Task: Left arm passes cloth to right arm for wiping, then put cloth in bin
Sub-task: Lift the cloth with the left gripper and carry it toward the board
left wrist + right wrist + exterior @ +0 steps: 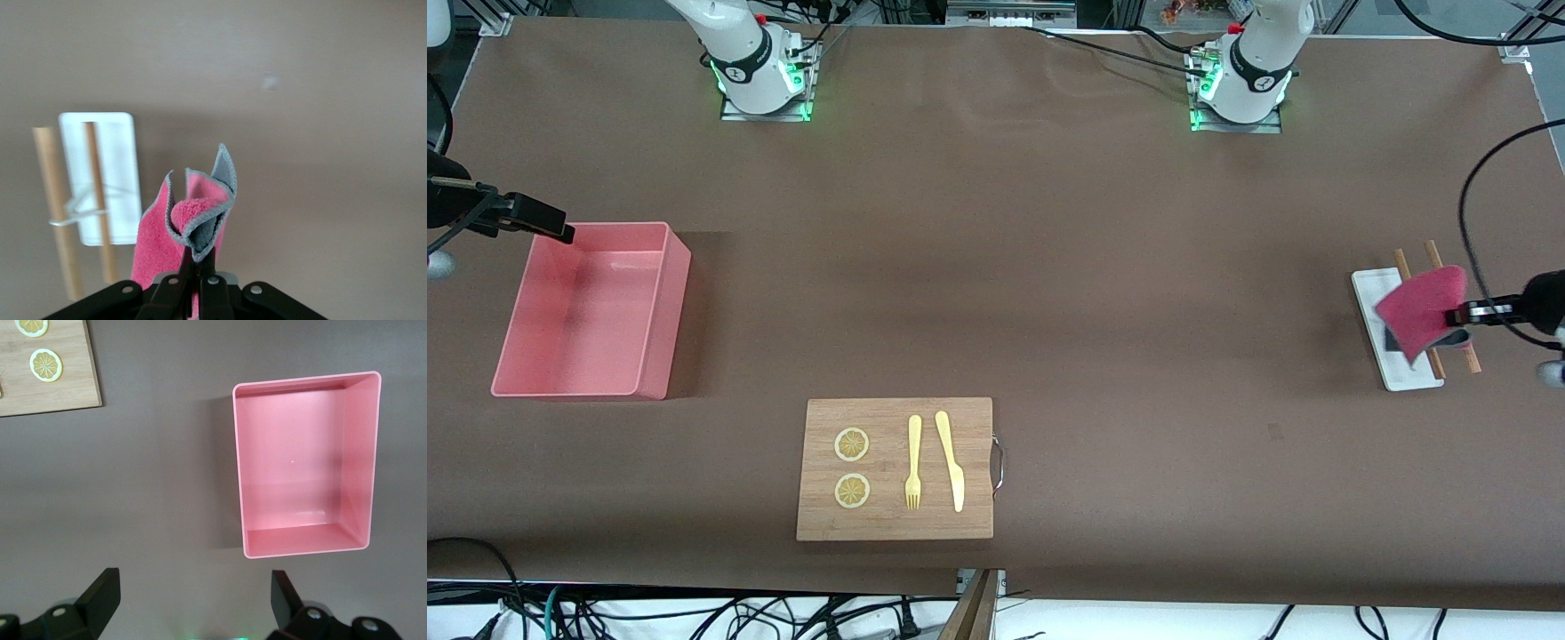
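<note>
The magenta-red cloth (1421,311) with its grey underside hangs in the air, pinched at one edge by my left gripper (1458,314), which is shut on it. It hangs over the white tray (1371,289) at the left arm's end of the table. In the left wrist view the cloth (157,243) bunches up from the closed fingertips of the left gripper (198,257). My right gripper (560,231) hovers open and holds nothing, by a corner of the pink bin (678,258). The right wrist view shows the bin (240,467) empty, ahead of the right gripper (193,587).
Two wooden rods run lengthwise by the white tray (120,143), one over its edge and the other beside it. A wooden board (898,413) near the front camera carries two lemon slices (852,444), a yellow fork (913,462) and a yellow knife (950,458). Brown table surface lies between the board and both ends.
</note>
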